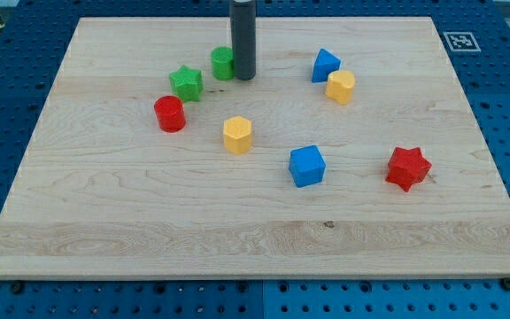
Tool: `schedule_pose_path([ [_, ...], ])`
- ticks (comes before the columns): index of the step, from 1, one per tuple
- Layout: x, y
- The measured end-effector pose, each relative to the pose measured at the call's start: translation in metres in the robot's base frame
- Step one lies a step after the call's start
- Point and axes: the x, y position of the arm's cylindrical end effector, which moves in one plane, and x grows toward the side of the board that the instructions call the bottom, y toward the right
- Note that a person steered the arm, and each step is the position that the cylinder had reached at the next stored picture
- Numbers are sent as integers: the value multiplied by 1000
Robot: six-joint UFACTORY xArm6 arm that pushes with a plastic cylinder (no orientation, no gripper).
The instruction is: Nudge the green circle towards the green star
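The green circle (pixel 222 63) stands near the view's top, left of centre. The green star (pixel 186 82) lies just to its lower left, with a small gap between them. My tip (pixel 244 76) sits right against the green circle's right side, and the dark rod rises straight up out of the view's top. The rod hides the circle's right edge.
A red cylinder (pixel 170 114) is just below the green star. A yellow hexagon (pixel 237 135) lies in the middle. A blue block (pixel 325 65) and a yellow block (pixel 340 87) sit at the upper right. A blue cube (pixel 307 166) and a red star (pixel 408 168) lie at the lower right. The wooden board (pixel 255 239) has blue pegboard around it.
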Motion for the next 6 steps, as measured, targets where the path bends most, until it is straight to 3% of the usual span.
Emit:
schedule_pose_path([
  [1, -24, 13],
  [6, -27, -15],
])
